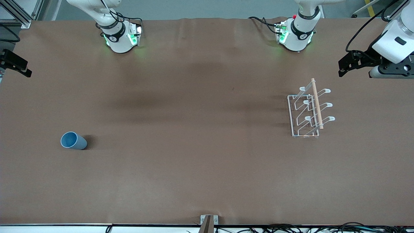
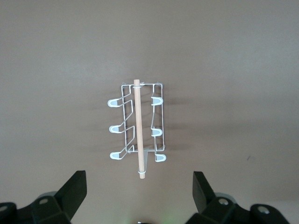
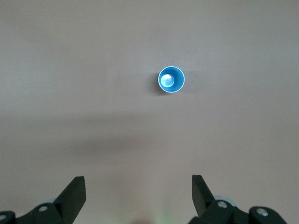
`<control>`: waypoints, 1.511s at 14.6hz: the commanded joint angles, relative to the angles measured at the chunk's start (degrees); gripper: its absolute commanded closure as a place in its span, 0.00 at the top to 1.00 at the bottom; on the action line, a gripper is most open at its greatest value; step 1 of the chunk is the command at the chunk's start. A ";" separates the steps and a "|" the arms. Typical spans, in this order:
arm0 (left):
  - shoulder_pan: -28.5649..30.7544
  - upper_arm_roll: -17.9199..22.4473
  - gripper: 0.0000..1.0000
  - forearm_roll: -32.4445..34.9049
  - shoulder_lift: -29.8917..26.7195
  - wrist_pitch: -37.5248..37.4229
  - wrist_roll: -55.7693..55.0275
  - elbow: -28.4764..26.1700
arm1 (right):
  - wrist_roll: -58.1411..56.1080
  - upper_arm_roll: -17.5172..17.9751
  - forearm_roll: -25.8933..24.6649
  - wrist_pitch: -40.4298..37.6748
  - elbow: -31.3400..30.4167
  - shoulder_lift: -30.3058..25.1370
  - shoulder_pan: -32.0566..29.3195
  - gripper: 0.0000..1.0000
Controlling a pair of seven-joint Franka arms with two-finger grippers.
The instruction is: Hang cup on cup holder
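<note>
Tools both spread wide and empty: left tool (image 2: 138,198) above cup holder (image 2: 138,128), right tool (image 3: 138,198) above cup (image 3: 171,80)

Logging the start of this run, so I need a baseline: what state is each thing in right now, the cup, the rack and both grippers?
cup: standing upright, mouth up, empty, on the table toward the right arm's end.
cup holder: upright on the table toward the left arm's end, all prongs bare.
left gripper: open, empty, above the cup holder.
right gripper: open, empty, high above the table.
</note>
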 commanded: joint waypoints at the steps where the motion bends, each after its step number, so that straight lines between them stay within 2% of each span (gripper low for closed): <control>1: 0.06 -0.15 1.00 0.49 0.61 -0.27 0.52 1.20 | -0.72 0.72 0.92 -0.17 0.26 0.21 -1.34 1.00; 13: 0.24 0.03 1.00 0.40 0.79 -0.27 1.04 1.29 | -0.72 0.63 0.92 0.18 0.34 0.83 -1.60 1.00; 17: 0.15 0.03 1.00 0.40 0.88 -0.27 1.04 1.38 | -0.80 0.54 0.92 2.19 0.43 2.15 -4.67 1.00; 22: 0.15 0.03 1.00 0.40 0.88 -0.27 1.04 1.38 | -0.98 0.63 0.92 9.48 0.08 11.53 -9.15 1.00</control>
